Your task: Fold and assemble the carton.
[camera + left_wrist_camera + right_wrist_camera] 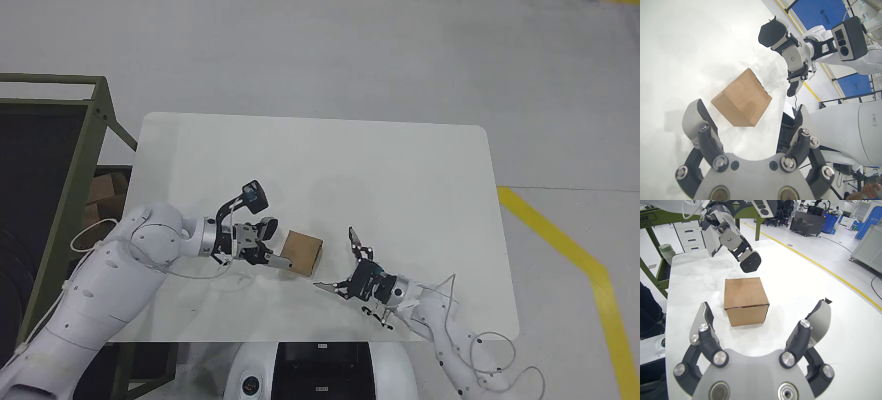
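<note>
Left gripper [272,245] sits left of centre, about midway between the front and back edges of the table [400,160], fingers spread wide, holding nothing. One pad [750,263] hangs just past the carton's far top edge in the right wrist view; cannot tell whether it touches.

Carton [302,253] is next to the right, sitting flat on the table between the two grippers. It looks like a closed brown cube with all visible faces shut, and a ragged seam runs along one top edge [746,307]. It is roughly cubic, so there is no real long axis.

Right gripper [340,265] is further right, also fully spread and empty, pointed back at the carton with a clear gap of bare table between them.

Key relation: the carton lies straight ahead of both open grippers, one on each side. The left one is nearer, just beside the carton's left face; the right one stands off. Judging by this, folding looks essentially finished, and any next press or squeeze falls to the left arm first.
</note>
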